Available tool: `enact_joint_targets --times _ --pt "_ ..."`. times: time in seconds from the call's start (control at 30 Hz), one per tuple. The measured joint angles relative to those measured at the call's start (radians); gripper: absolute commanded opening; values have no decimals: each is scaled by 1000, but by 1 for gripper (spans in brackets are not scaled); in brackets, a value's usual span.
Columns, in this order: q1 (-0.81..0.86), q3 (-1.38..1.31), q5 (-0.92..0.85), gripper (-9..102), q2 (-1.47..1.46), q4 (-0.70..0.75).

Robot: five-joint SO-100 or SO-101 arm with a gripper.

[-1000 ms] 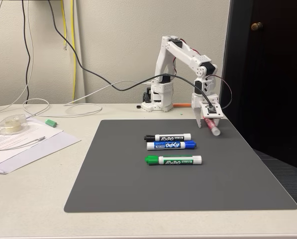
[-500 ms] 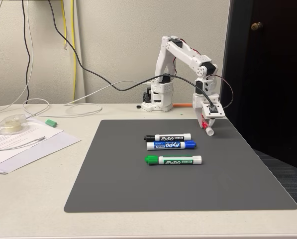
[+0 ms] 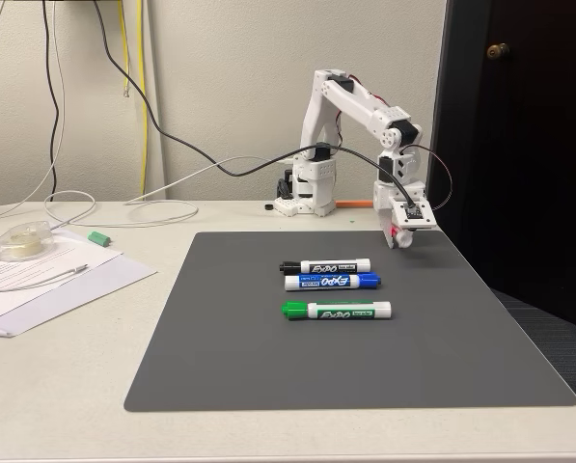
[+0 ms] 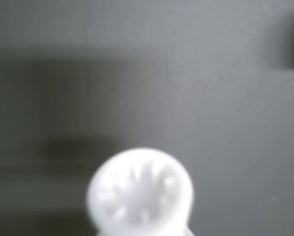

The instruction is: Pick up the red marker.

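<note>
My gripper [image 3: 399, 237] hangs over the far right part of the grey mat [image 3: 268, 367], shut on the red marker [image 3: 404, 240]. In the fixed view only a short red and white stub of the marker shows under the jaws, lifted off the mat. The wrist view shows the marker's round white end [image 4: 139, 194] blurred and close to the lens, with the grey mat [image 4: 211, 73] behind it. The fingers themselves are hard to make out.
A black marker [image 3: 324, 265], a blue marker [image 3: 332, 281] and a green marker [image 3: 337, 310] lie in a row mid-mat. Papers [image 3: 46, 280], a tape roll [image 3: 19, 241] and cables [image 3: 95, 207] sit left. A thin orange stick [image 3: 353, 204] lies by the arm's base [image 3: 307, 198]. A dark door [image 3: 519, 145] stands right.
The red marker, which slanted down towards the mat a second ago, has swung up under the gripper and now shows far shorter. The gripper has barely shifted.
</note>
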Motion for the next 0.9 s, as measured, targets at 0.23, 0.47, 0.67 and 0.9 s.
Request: enact_joint_targets --times 0.23,0.47,0.67,0.9 --pt "3 0 0 12 0 0" --pt "15 -2 -3 27 0 14" --pt "25 3 -8 38 12 78" --pt "14 86 -6 40 107 115"
